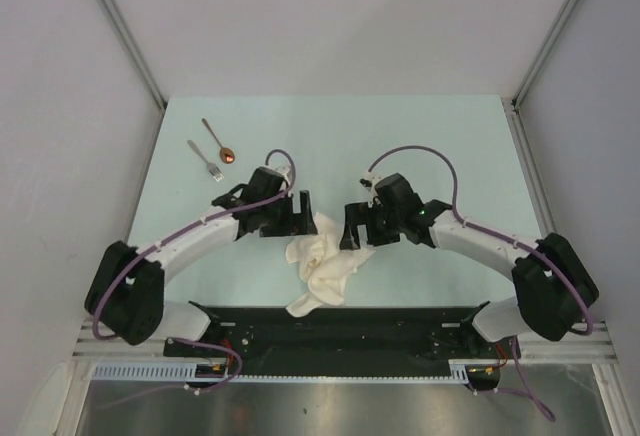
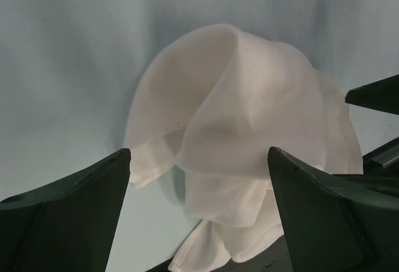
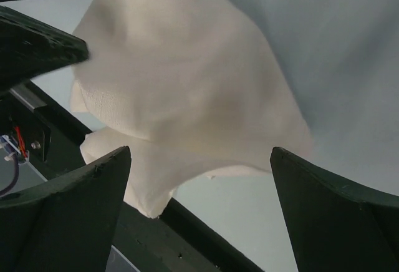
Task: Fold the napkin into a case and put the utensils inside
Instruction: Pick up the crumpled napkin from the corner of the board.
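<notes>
Left gripper (image 1: 301, 218) and right gripper (image 1: 353, 228), jaws spread wide and holding nothing, flank the crumpled napkin (image 1: 322, 264). It lies between them, trailing onto the black base rail (image 1: 380, 341). Fork (image 1: 206, 160) and spoon (image 1: 219, 140) lie close together, far left.

A pale mint-green bench (image 1: 440, 146) sits boxed in by plain white walls (image 1: 330, 16) on the left, right and far sides. Slanting aluminium posts (image 1: 120, 26) mark the far corners (one each side). The light is soft and even. A brushed steel sheet (image 1: 330, 411) lies along the near edge.
</notes>
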### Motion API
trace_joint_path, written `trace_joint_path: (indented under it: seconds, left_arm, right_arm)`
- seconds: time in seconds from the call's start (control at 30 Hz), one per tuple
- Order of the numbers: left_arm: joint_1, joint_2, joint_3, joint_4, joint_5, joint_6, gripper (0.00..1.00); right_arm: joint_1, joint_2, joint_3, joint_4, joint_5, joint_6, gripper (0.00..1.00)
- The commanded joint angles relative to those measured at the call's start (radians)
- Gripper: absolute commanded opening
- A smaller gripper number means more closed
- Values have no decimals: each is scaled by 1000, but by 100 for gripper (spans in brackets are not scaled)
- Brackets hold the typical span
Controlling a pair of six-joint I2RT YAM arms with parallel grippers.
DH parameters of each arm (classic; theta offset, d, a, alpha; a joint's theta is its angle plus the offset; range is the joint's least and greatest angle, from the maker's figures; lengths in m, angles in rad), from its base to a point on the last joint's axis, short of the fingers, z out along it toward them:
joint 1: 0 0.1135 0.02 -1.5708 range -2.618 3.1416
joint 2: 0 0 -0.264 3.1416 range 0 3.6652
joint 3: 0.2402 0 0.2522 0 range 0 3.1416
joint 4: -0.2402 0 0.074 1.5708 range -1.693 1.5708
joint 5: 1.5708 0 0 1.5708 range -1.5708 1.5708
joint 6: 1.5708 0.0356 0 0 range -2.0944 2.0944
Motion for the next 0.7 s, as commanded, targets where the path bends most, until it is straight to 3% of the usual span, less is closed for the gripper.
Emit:
trace_joint_path:
  seconds: [0.0,0.1,0.13,0.17,0.2,0.23,0.27,0.3,0.33,0.37,0.4,0.43,0.53,0.67]
  left_arm:
    - [-60,99,23,153,55,-49,94]
    - [-71,145,5,185,69,-51,86]
    - [-70,153,-1,196,75,-57,79]
    - [-71,159,-5,206,89,-60,74]
    - [-70,168,8,205,91,-57,66]
    - [-68,169,20,199,91,-54,50]
    - [-67,166,35,173,85,-40,43]
    - [-62,150,73,159,62,-31,37]
    - [-50,139,95,145,56,-20,25]
    - [-42,127,121,122,52,-2,20]
    - [-33,108,180,109,54,9,6]
    - [-10,101,219,87,57,18,0]
    - [54,70,389,18,109,49,0]
    - [114,12,575,-14,207,98,0]
  right_arm:
    - [82,49,-1,102,72,73,98]
    - [101,50,-23,126,83,108,82]
    - [101,43,-41,135,78,113,68]
    - [101,36,-47,146,75,121,60]
    - [98,29,-52,146,73,118,52]
    - [81,12,-49,136,81,111,35]
    - [69,0,-46,98,108,101,28]
    - [55,-14,-40,80,113,92,13]
    - [8,-48,-34,71,109,79,7]
    - [-20,-63,-25,51,83,64,2]
    - [-55,-80,-9,34,74,30,0]
    - [-127,-106,41,10,64,10,0]
    - [-238,-141,162,-116,41,-92,0]
    - [-391,-189,452,-298,-30,-212,0]
